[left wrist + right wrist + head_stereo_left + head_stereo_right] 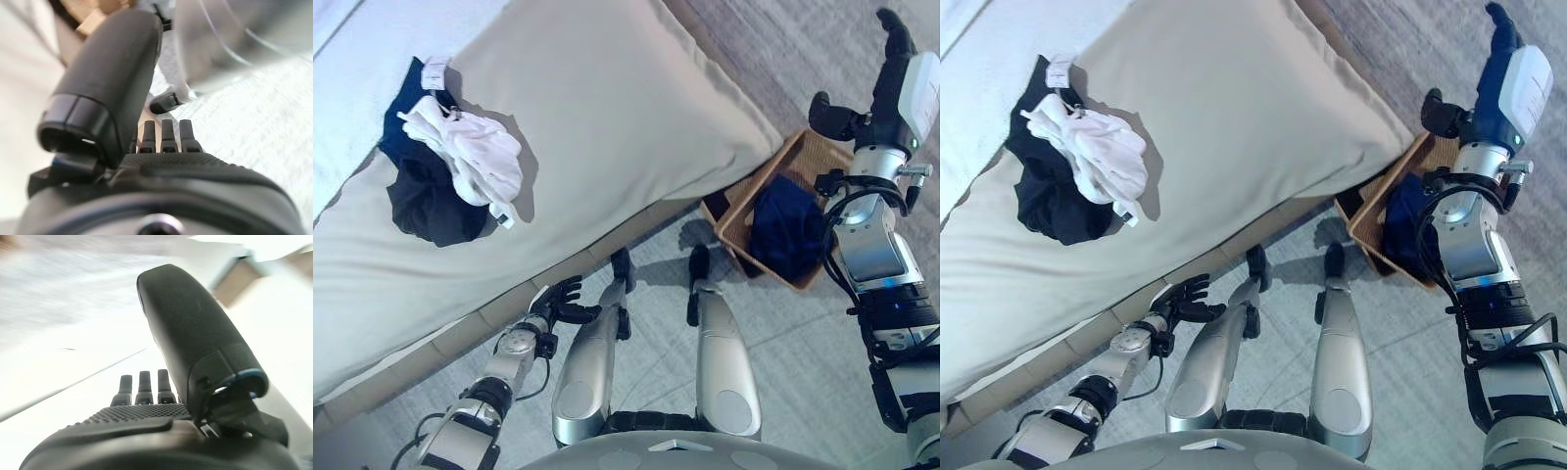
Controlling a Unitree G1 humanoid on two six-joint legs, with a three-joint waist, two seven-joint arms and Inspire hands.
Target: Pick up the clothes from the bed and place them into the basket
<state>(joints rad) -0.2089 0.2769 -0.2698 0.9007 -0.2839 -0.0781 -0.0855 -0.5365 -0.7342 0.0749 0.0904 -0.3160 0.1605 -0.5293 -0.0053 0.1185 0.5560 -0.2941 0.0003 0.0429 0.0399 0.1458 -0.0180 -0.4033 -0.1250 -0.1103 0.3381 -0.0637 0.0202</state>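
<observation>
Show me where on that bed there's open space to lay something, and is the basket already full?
The beige cover lies bare from the pile of white cloth and dark clothes across to the corner by the basket. That pile crowds the bed's far left. A dark blue garment fills most of the basket.

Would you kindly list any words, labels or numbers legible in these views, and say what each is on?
None can be read.
White tag on the clothes pile on the bed: too small to read.
Basket and both hands: no print visible.
</observation>
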